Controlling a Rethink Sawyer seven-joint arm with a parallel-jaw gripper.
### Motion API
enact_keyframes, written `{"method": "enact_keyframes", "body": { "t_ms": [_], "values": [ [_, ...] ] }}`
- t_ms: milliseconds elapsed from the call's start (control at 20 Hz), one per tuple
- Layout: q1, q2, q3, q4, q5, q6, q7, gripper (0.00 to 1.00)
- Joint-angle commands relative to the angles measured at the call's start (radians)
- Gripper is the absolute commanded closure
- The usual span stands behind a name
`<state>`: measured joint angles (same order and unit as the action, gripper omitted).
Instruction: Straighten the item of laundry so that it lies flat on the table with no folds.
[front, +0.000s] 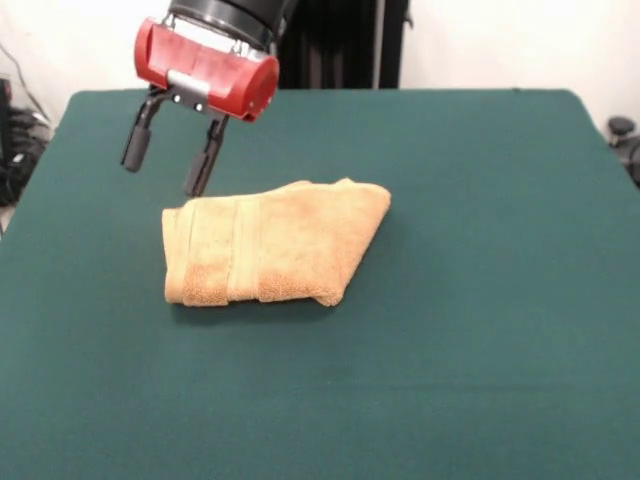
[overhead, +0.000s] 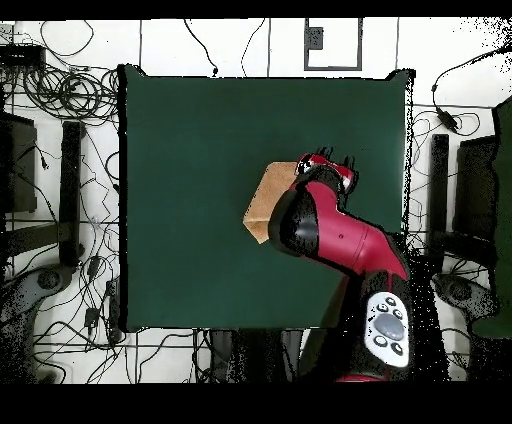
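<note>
1. Large rectangular table covered in dark green felt-like cloth (front: 480, 380).
2. Small golden-tan terry-cloth towel (front: 275, 255), folded over on itself, lying left of the table's centre.
3. Red-and-black gripper (front: 170, 160), held well above the table, by the towel's near-left corner; black fingers (front: 203, 160) spread apart, holding nothing.

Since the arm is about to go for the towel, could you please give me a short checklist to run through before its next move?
1. End effector open: ok, both fingers spread apart.
2. End effector empty: ok, nothing between the fingers.
3. Clear of the towel: ok, the gripper is held well above the table, by the towel's near-left corner.
4. Towel flat: not ok, it is folded over itself with a doubled edge.
5. Room to spread: ok, bare table all around.
6. Graspable corner: ok, the near-left corner by the fingers is exposed.
</note>
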<state>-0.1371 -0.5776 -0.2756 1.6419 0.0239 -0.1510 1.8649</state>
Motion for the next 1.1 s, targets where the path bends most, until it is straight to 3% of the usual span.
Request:
{"method": "enact_keyframes", "body": {
  "t_ms": [50,200,550,1100],
  "values": [
    [-0.181,-0.018,0.419,0.174,-0.146,0.083,0.114,0.0],
    [-0.212,-0.022,0.463,0.18,-0.177,0.091,0.11,0.0],
    [-0.145,0.013,0.365,0.087,-0.218,0.175,0.031,0.0],
    [-0.254,0.051,0.483,0.076,-0.319,0.199,0.015,0.0]
  ]
}}
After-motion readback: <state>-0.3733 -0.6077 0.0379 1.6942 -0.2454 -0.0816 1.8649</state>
